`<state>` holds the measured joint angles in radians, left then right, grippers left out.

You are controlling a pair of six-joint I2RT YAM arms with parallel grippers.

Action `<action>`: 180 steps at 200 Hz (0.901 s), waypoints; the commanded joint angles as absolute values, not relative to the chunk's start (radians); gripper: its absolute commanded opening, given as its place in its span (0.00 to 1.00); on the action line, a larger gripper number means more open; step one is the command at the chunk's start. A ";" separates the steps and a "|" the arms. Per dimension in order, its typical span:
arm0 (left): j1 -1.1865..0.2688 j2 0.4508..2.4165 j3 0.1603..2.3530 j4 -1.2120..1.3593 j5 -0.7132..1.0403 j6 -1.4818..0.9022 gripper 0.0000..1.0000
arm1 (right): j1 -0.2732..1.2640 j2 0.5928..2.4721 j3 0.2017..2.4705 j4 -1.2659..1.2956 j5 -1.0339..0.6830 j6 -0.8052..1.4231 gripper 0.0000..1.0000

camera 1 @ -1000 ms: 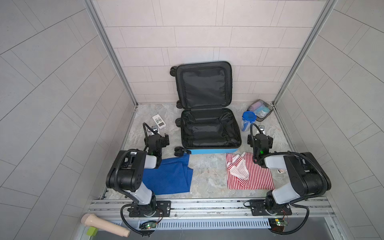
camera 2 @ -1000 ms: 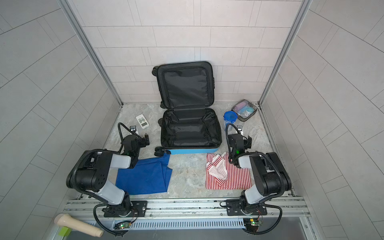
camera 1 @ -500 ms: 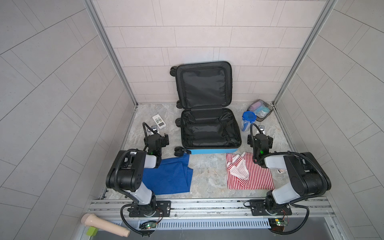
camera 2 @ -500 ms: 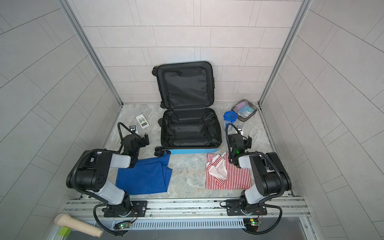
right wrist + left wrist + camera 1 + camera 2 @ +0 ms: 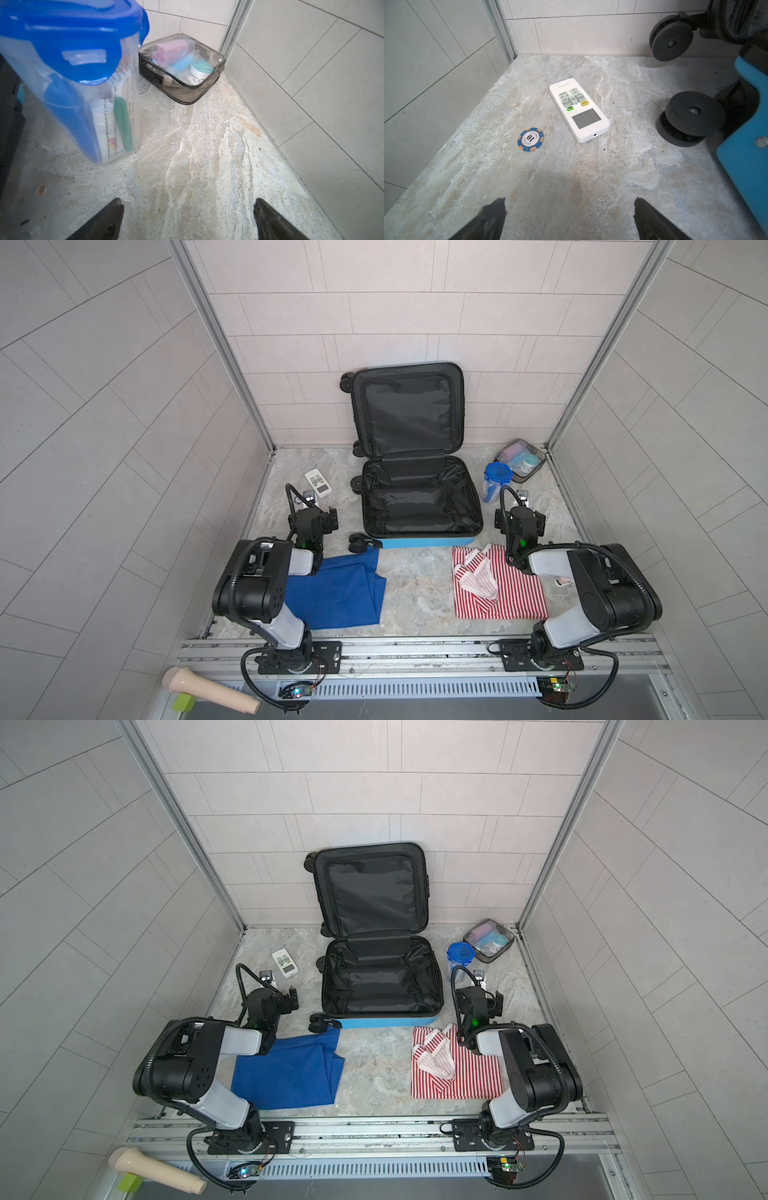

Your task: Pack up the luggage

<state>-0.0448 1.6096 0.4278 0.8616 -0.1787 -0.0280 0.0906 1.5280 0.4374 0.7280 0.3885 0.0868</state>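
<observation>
The luggage [image 5: 424,542] [image 5: 382,1022] lies open on the stone floor in both top views, its black lining empty and its lid leaning on the back wall. Its blue shell [image 5: 747,149] and black wheels [image 5: 691,118] show in the left wrist view. My left gripper [image 5: 322,519] [image 5: 286,999] [image 5: 569,204] hovers open left of the case, holding nothing. My right gripper [image 5: 521,519] [image 5: 482,999] [image 5: 187,204] hovers open right of it, also holding nothing. A folded blue cloth [image 5: 336,593] [image 5: 291,1073] lies beside the left arm. A red-striped cloth [image 5: 498,593] [image 5: 457,1073] lies beside the right arm.
A white remote [image 5: 318,484] [image 5: 579,110] and a blue poker chip [image 5: 530,139] lie ahead of the left gripper. A blue-lidded clear container [image 5: 495,481] [image 5: 83,83] and a clear toiletry pouch [image 5: 521,460] [image 5: 180,66] stand ahead of the right gripper, near the back right corner. Tiled walls close three sides.
</observation>
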 commanded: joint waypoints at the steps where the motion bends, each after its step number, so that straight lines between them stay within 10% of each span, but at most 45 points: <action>1: -0.037 1.617 0.446 0.860 -0.175 -0.022 1.00 | 0.085 1.533 0.449 0.715 0.394 0.095 0.99; 180: -0.038 1.589 0.411 0.903 -0.162 -0.018 1.00 | 0.090 1.511 0.420 0.751 0.398 0.091 0.99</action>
<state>-0.0433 1.6089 0.4213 0.8730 -0.1650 -0.0273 0.0898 1.5276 0.4335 0.7364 0.3889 0.0868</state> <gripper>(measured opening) 0.999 0.994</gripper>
